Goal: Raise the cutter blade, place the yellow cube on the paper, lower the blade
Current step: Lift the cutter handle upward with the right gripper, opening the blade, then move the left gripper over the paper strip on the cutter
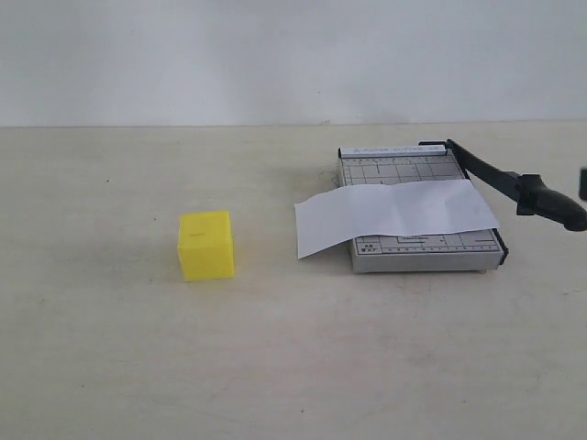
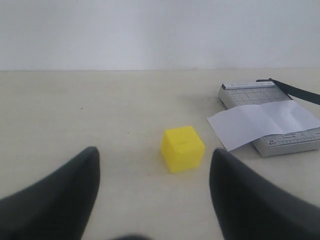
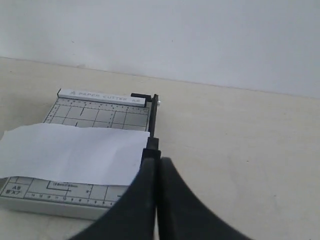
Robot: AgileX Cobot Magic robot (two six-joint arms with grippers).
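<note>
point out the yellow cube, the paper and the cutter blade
yellow cube [image 1: 207, 257], exterior view, front face
paper [image 1: 396, 216], exterior view, middle of the sheet
cutter blade [image 1: 503, 176], exterior view, middle of the arm

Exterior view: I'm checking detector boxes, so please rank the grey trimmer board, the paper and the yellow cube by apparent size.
1. grey trimmer board, largest
2. paper, wider but covering less area
3. yellow cube, clearly smallest
</note>
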